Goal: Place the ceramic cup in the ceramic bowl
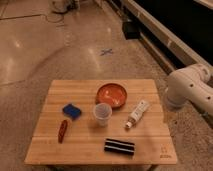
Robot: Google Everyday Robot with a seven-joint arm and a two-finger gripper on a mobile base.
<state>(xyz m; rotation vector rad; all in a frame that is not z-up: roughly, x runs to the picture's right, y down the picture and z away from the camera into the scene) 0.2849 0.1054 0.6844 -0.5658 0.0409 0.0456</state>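
Note:
The ceramic cup (pixel 102 113) is a small pale cup standing upright near the middle of the wooden table (pixel 145 145). The ceramic bowl (pixel 111 94) is a shallow orange-red bowl with pale marks inside, just behind and to the right of the cup, close to touching it. The white robot arm (pixel 192 89) shows at the right edge, beside the table. The gripper is in view.
A white tube-shaped bottle (pixel 137 113) lies to the right of the cup. A blue block (pixel 72 111) and a red object (pixel 62 130) lie to the left. A black striped object (pixel 119 146) lies near the front edge. A shiny floor surrounds the table.

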